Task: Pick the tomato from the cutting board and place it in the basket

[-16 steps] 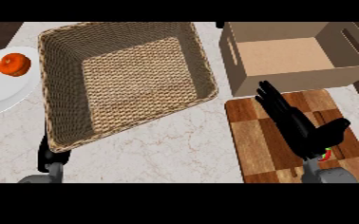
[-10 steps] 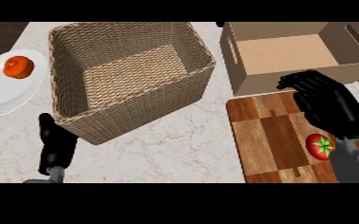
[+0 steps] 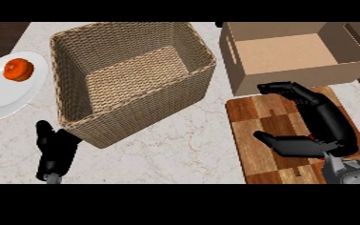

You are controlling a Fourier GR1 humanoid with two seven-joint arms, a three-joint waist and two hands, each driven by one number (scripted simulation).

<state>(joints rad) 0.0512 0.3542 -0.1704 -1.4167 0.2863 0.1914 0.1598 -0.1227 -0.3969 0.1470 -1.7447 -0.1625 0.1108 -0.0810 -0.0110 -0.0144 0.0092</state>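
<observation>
Tomato hidden from view; right hand (image 3: 320, 124) over the cutting board (image 3: 267, 128).

Right hand's fingers and thumb are spread wide in a C shape above the board's right side, but whether they clasp the tomato cannot be told. Woven basket (image 3: 134, 81) sits mid-counter, just left of the board. Cardboard box (image 3: 288, 52) stands at the counter's far right edge, behind the board. Left hand (image 3: 55, 150) rests at the near left edge, fingers straight and together. A white plate (image 3: 21, 93) at the left edge carries an orange fruit (image 3: 19, 69).
</observation>
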